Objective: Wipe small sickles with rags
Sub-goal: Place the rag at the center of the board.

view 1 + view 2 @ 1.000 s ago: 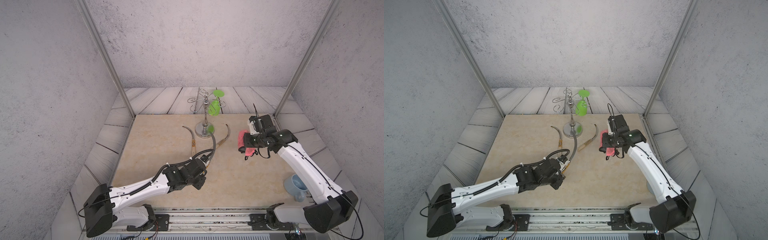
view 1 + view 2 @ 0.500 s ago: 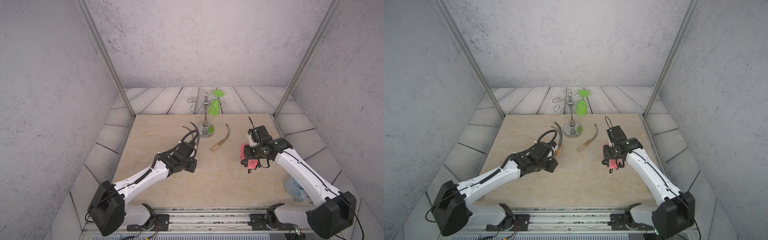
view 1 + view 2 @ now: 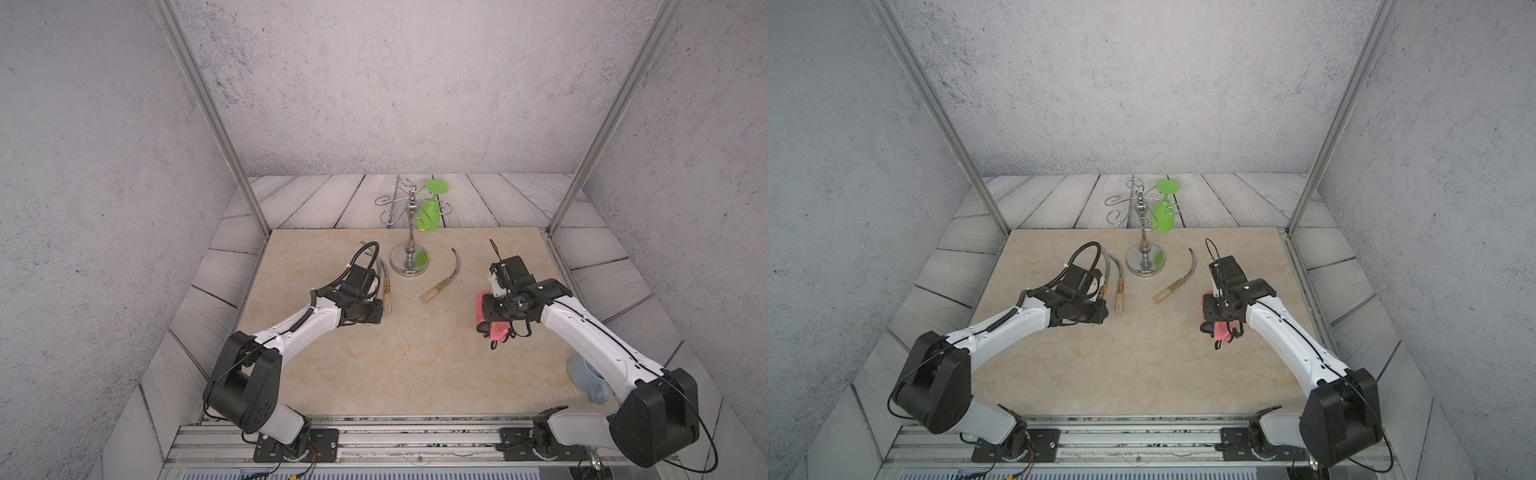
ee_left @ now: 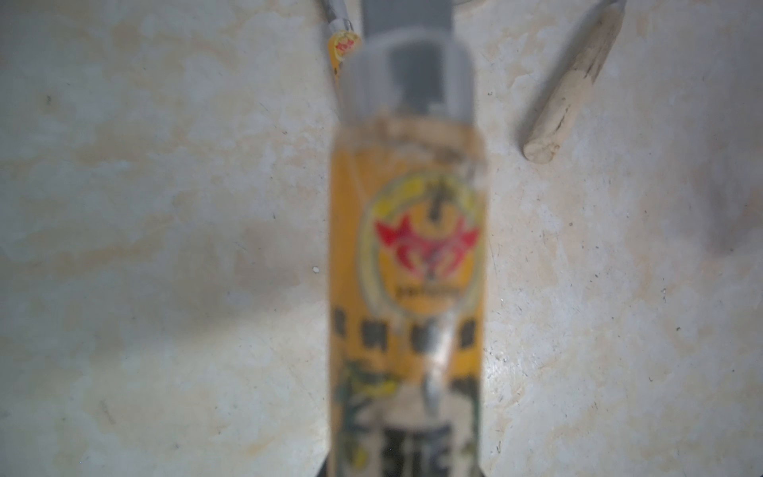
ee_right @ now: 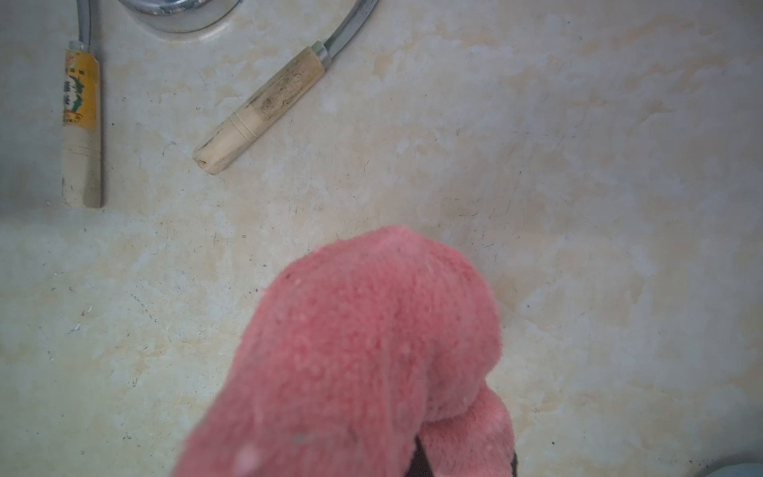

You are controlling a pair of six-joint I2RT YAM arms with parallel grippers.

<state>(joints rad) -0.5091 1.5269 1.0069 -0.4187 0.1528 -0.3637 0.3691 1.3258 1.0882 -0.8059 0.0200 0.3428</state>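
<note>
The rag [image 5: 371, 351] in the right hand [image 3: 490, 316] is pink terry cloth, nubby and matt, with a black strap end. The held sickle [image 4: 406, 268] in the left hand [image 3: 1097, 300] carries a yellow printed label with a glossy sheen and a dull grey metal collar, both blurred. Just beside that hand, the near sickle [image 5: 81, 124] shows pale matt wood, a worn yellow label and a grey metal blade. Between the hands, the plain sickle [image 5: 264, 111] has bare, stained, grooved wood and a smooth, shiny blade. Farther from both hands, the stand [image 3: 409, 253] is mirror-bright chrome and the goblet [image 3: 430, 212] is smooth green plastic. The table [image 5: 578, 165] looks like pale marbled stone, satiny and finely scuffed.
</note>
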